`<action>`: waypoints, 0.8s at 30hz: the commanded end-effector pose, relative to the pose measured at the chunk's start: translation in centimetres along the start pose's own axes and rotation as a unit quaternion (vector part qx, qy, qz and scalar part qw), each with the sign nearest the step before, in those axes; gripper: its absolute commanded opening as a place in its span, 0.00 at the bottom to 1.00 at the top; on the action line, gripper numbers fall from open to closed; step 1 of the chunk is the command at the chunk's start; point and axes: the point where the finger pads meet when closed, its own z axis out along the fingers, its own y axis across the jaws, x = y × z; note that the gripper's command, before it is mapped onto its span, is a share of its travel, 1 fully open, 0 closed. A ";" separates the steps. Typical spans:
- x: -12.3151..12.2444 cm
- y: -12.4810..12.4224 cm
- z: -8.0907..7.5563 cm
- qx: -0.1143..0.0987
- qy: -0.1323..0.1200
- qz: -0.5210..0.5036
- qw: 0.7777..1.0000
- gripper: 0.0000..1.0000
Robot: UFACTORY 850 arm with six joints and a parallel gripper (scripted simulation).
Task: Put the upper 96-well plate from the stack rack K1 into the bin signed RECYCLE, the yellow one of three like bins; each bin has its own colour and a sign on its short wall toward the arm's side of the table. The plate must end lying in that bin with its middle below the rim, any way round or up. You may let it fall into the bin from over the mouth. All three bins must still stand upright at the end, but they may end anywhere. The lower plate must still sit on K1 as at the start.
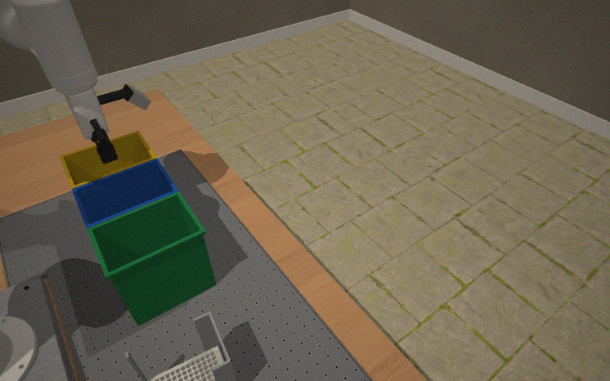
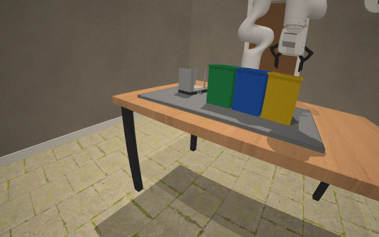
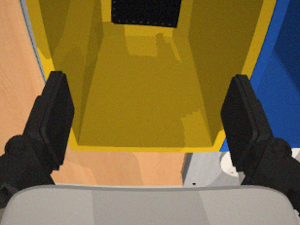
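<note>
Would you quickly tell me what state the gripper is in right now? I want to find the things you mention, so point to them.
Black-fingered gripper [image 1: 107, 158] [image 2: 288, 69] [image 3: 148, 91]: open, holding nothing, above the yellow rectangular bin [image 1: 66, 169] [image 2: 280, 99] [image 3: 141, 111].

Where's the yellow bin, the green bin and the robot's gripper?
yellow bin [image 1: 68, 170] [image 2: 280, 99] [image 3: 141, 96]: top, rim; exterior, outer wall; wrist, inside
green bin [image 1: 170, 279] [image 2: 220, 86]: top and exterior, outer wall
gripper [image 1: 107, 158] [image 2: 288, 68] [image 3: 148, 91]: all three, between fingertips

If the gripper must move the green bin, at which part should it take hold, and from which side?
I would grip one long wall of the green bin at its rim, coming from above. The bin stands upright with an open mouth, so one finger could go inside; the blue bin crowds the opposite long wall.
</note>
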 end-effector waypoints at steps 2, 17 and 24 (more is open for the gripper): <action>0.1 0.0 -0.1 0.001 0.001 0.000 1.000 1.00; 0.1 0.0 -3.5 0.001 0.001 0.000 1.000 1.00; 0.1 0.0 -4.1 0.001 0.001 0.000 1.000 1.00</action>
